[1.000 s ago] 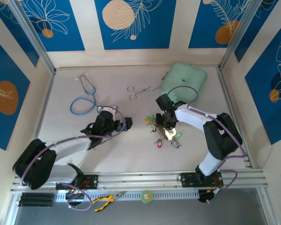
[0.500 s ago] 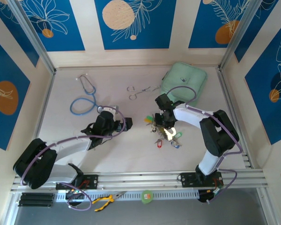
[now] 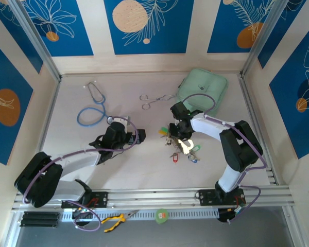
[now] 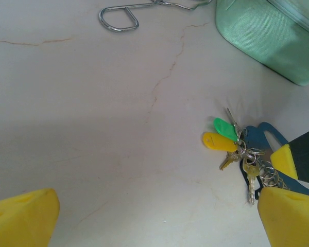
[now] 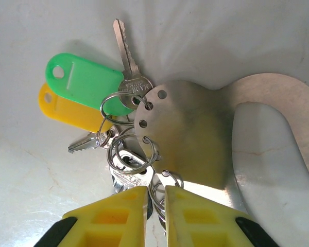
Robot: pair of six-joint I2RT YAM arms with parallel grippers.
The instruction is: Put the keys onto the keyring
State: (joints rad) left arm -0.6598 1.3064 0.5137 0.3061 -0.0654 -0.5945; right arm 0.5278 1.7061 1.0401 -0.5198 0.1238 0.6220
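The keyring (image 5: 190, 134) is a flat metal plate with punched holes that runs into a curved loop (image 5: 283, 108). It lies mid-table (image 3: 185, 146). Keys (image 5: 124, 51) hang from its holes on split rings, with a green tag (image 5: 85, 77) and a yellow tag (image 5: 67, 110). My right gripper (image 5: 155, 206) is over the bunch (image 3: 176, 135), its yellow fingers nearly together with split rings below them. A red-headed key (image 3: 174, 157) and two more tags (image 3: 194, 151) lie loose nearby. My left gripper (image 4: 154, 226) is open, to the left of the bunch (image 4: 242, 152), over bare table (image 3: 136, 135).
A blue stethoscope (image 3: 92, 105) lies at the back left. Steel forceps (image 3: 153, 99) and a green pouch (image 3: 202, 88) lie behind the keys. Yellow-handled pliers (image 3: 116, 220) sit on the front rail.
The right gripper's jaws have narrowed over the rings, and its arm has shifted slightly left. The left arm has not moved.
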